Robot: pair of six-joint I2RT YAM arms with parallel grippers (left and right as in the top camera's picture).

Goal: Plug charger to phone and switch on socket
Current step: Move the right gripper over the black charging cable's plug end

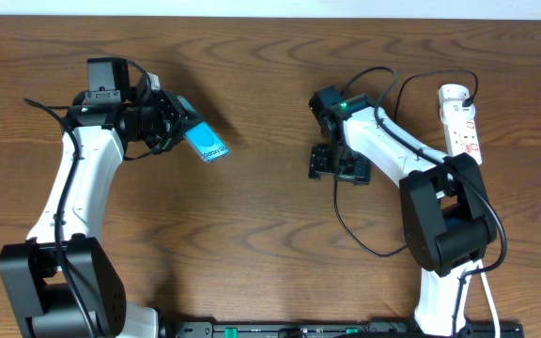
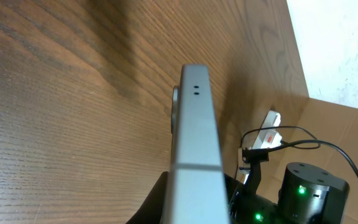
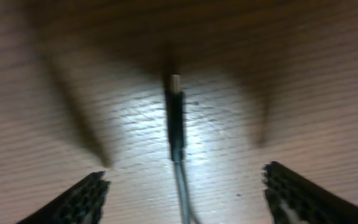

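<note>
My left gripper (image 1: pixel 180 128) is shut on the phone (image 1: pixel 207 145), holding it above the table with its teal screen tilted up. In the left wrist view the phone (image 2: pixel 195 137) shows edge-on, running away from the camera. The charger (image 1: pixel 338 212), a thin black cable, loops across the table. Its plug tip (image 3: pixel 176 115) lies flat on the wood, between the spread fingers (image 3: pixel 82 196) of my right gripper (image 3: pixel 185 183). That gripper (image 1: pixel 337 166) is open and low over the tip, not touching it. The white socket (image 1: pixel 463 122) lies at the far right.
The socket (image 2: pixel 267 133) and my right arm (image 2: pixel 306 186) with its green lights show beyond the phone in the left wrist view. A black cable runs into the socket's top end (image 1: pixel 465 94). The table's far edge (image 1: pixel 270 21) meets a white wall.
</note>
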